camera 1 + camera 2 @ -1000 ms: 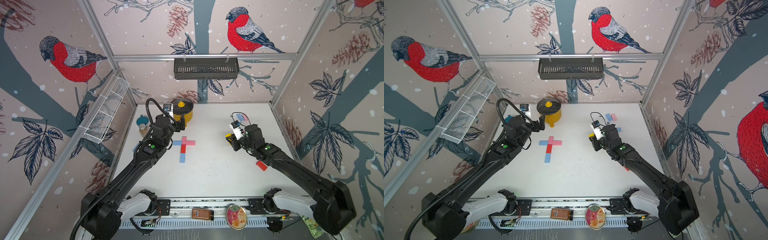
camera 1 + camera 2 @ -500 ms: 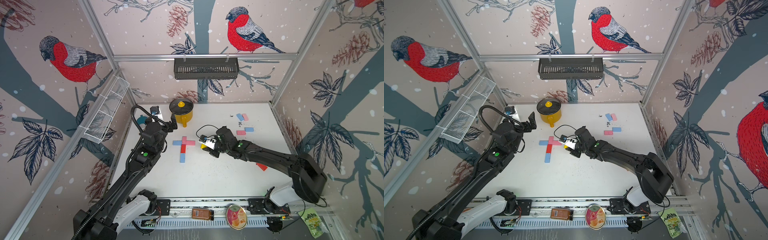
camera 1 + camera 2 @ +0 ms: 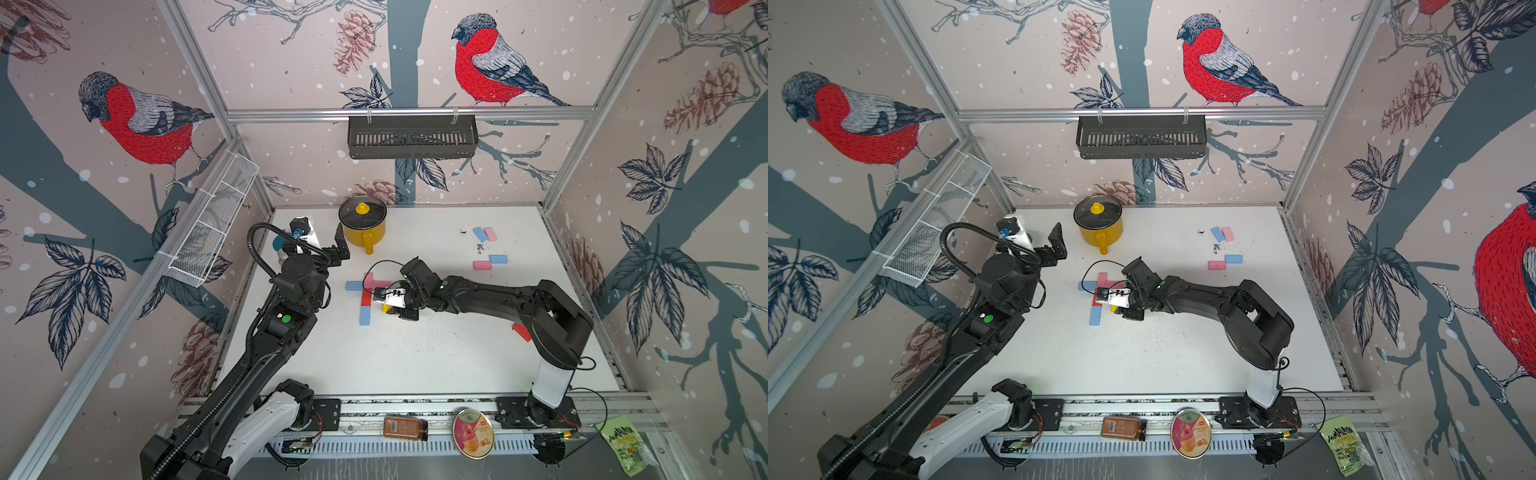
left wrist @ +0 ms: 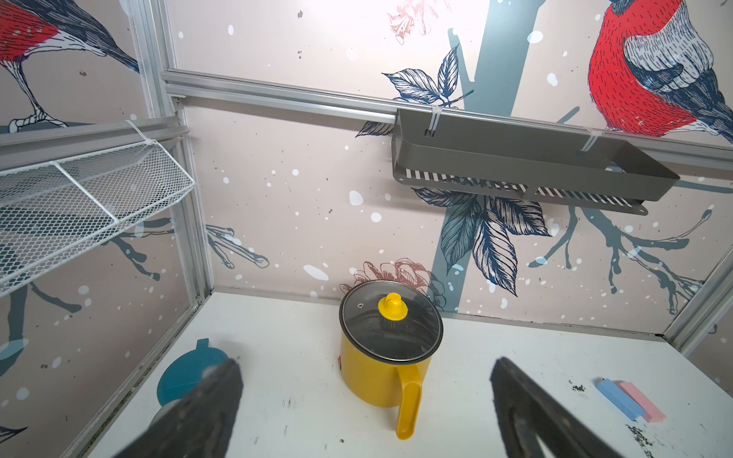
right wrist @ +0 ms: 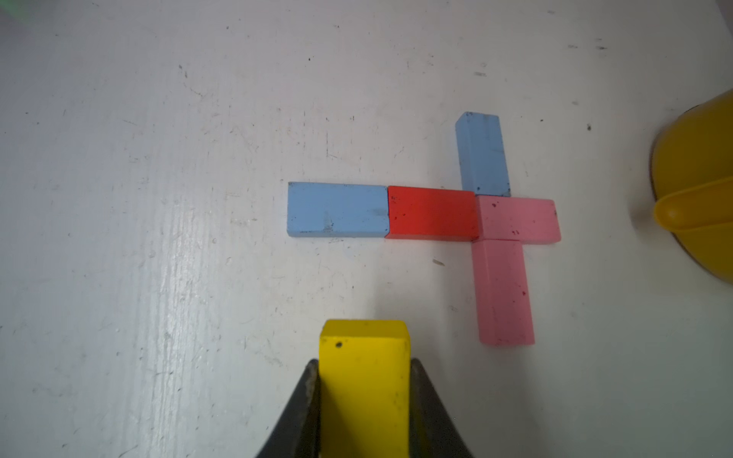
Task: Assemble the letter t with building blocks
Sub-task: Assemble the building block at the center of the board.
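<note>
Beyond the left gripper's (image 4: pixel 367 366) wide-apart fingers stands the yellow pot (image 4: pixel 382 357), lidded; apart from it, a light blue block (image 4: pixel 618 398) touches a pink block (image 4: pixel 643 402).

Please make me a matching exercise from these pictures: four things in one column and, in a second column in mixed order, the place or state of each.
Column one
1. yellow block
2. red block in the letter
3. yellow pot
4. left gripper

Column two
a. open, with nothing between the fingers
b. at the back of the table, lid on
c. clamped in the right gripper
d. end to end between a light blue block and a pink block

Pairs: 1-c, 2-d, 3-b, 4-a
</note>
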